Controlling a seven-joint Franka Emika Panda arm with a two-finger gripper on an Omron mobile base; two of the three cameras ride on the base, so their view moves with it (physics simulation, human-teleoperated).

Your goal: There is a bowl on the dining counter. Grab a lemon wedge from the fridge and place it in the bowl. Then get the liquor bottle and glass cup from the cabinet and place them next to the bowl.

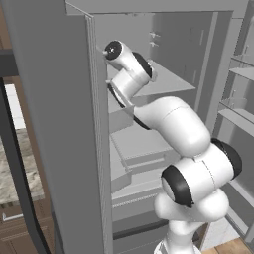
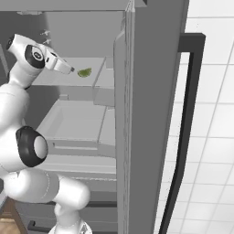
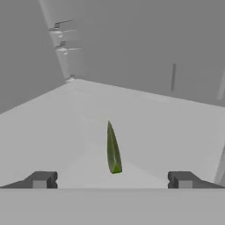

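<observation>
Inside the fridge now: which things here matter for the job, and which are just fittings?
Job:
- small yellowish-green lemon wedge on a shelf
- open grey steel fridge
- open two-finger gripper, facing the wedge

Fittings:
- grey fridge shelf
- grey inner drawers

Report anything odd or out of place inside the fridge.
Nothing stands out. The lemon wedge lies alone on a bare fridge shelf, ahead of the open gripper and beyond its fingertips; nothing spilled or damaged.

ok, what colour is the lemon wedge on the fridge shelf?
Yellowish green, darker along the edges; the lemon wedge shows best in the hand view.
</observation>
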